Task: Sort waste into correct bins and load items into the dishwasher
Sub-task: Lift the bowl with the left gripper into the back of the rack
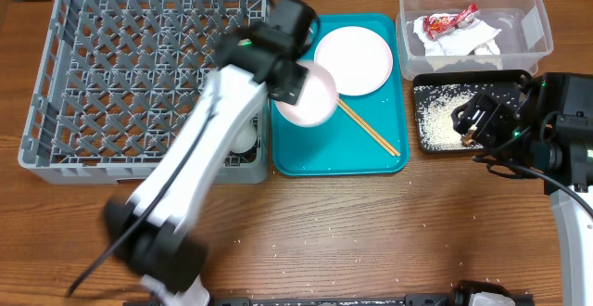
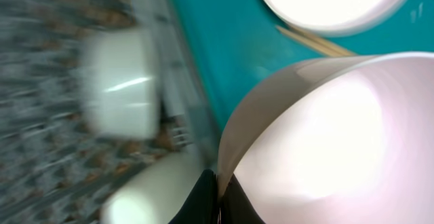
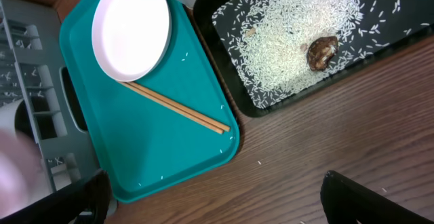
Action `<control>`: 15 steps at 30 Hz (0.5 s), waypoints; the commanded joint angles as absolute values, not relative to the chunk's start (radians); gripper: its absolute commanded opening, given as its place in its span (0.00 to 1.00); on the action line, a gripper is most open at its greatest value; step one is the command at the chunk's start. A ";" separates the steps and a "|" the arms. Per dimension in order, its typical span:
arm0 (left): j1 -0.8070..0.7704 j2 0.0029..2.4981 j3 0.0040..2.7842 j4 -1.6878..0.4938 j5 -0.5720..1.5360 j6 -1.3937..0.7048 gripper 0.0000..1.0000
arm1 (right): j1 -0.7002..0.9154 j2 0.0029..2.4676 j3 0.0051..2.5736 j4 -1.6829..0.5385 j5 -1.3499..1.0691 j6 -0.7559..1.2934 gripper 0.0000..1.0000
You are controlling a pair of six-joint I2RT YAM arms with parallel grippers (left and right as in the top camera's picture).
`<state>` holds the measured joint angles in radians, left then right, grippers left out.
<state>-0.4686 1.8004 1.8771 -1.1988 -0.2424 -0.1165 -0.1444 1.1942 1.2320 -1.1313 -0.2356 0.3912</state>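
L end effector [image 2: 218, 195] clenched on bowl [image 2: 325, 136] rim above teal tray [image 1: 315, 158], prob. rack-bound [image 1: 139, 65]; R end effector [image 1: 468, 121] released, idle over black tray [image 3: 400, 13].

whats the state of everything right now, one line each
left gripper: shut, fingers pinching the bowl rim
bowl: held tilted over the teal tray
right gripper: open, holding nothing, over the black tray
plate: flat on teal tray
chopsticks: lying side by side on teal tray
clear tub: holds wrapper and napkin
black tray: holds rice and brown scrap
dish rack: white cup in one corner
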 commanded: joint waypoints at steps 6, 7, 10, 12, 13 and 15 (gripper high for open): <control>-0.453 1.652 1.896 -1.320 -0.894 -0.397 0.04 | -0.148 1.192 1.250 -1.129 -0.228 0.388 1.00; -0.448 1.655 1.887 -1.330 -0.937 -0.421 0.04 | -0.148 1.192 1.250 -1.129 -0.228 0.388 1.00; -0.424 1.661 1.853 -1.334 -1.027 -0.485 0.04 | -0.148 1.192 1.250 -1.129 -0.228 0.388 1.00; -0.400 1.662 1.826 -1.323 -1.075 -0.535 0.04 | -0.148 1.192 1.250 -1.129 -0.228 0.388 1.00; -0.385 1.662 1.810 -1.304 -1.095 -0.559 0.04 | -0.148 1.192 1.250 -1.129 -0.228 0.388 1.00; -0.361 1.663 1.788 -1.251 -1.100 -0.562 0.04 | -0.148 1.192 1.250 -1.128 -0.228 0.388 1.00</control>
